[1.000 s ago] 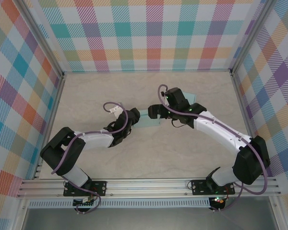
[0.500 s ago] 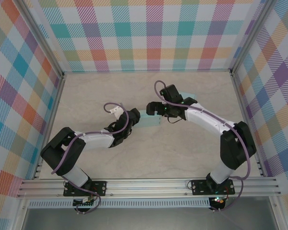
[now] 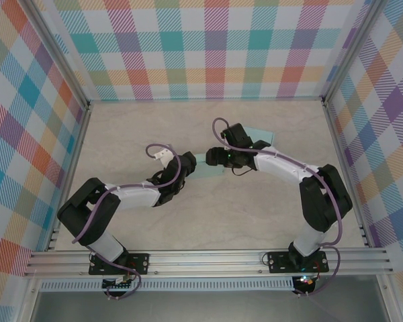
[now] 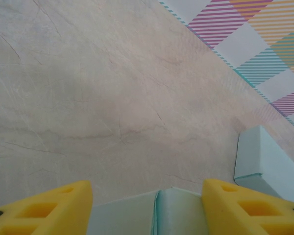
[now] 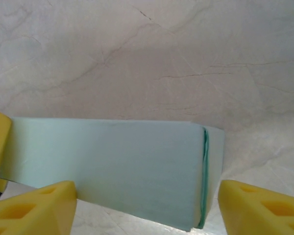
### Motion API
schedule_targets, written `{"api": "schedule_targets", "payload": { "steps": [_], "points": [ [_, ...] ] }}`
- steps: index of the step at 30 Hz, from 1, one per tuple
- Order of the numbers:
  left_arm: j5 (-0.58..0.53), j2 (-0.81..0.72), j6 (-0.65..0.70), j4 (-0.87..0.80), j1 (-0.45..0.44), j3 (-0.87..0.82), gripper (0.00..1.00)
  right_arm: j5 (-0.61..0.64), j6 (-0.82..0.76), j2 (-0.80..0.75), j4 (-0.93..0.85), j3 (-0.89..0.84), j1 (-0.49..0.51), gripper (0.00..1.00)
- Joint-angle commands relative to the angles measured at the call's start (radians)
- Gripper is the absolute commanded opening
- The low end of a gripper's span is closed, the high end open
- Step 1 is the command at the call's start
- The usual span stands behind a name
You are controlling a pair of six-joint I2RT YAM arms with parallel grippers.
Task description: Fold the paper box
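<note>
Marbled table (image 3: 121, 134), frame centre: the pale-green paper box (image 3: 209, 168) is lying between the two grippers. The left gripper (image 4: 146, 191) is pinching the box's end. The right gripper (image 5: 147, 196), jaws spread, is hovering over its flat side, having swung leftward since earlier.

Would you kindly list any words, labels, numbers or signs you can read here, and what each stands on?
None can be read: the paper box is plain pale green, the table is unmarked marbled beige, and the checked walls carry only pattern.
</note>
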Motion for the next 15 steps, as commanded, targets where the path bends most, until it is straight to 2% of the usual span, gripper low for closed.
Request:
{"api": "schedule_targets", "payload": {
  "steps": [1,5,8,10,12,15],
  "points": [
    [0.019,0.084,0.022,-0.289,-0.006,-0.054,0.56,0.029,0.004,0.020,-0.006,-0.065,-0.024,0.71],
    [0.018,0.076,0.022,-0.286,-0.005,-0.058,0.49,0.017,0.005,0.015,0.034,-0.106,-0.028,0.65],
    [0.015,0.066,0.025,-0.284,-0.005,-0.064,0.43,0.013,0.004,0.010,0.059,-0.135,-0.029,0.53],
    [0.012,0.058,0.028,-0.285,-0.004,-0.070,0.37,0.010,0.007,0.001,0.078,-0.154,-0.031,0.52],
    [0.009,0.048,0.033,-0.285,-0.005,-0.075,0.32,0.004,0.007,-0.010,0.100,-0.175,-0.031,0.47],
    [0.026,0.019,0.055,-0.266,-0.005,-0.087,0.29,-0.014,0.005,-0.022,0.127,-0.194,-0.032,0.42]
  ]
}}
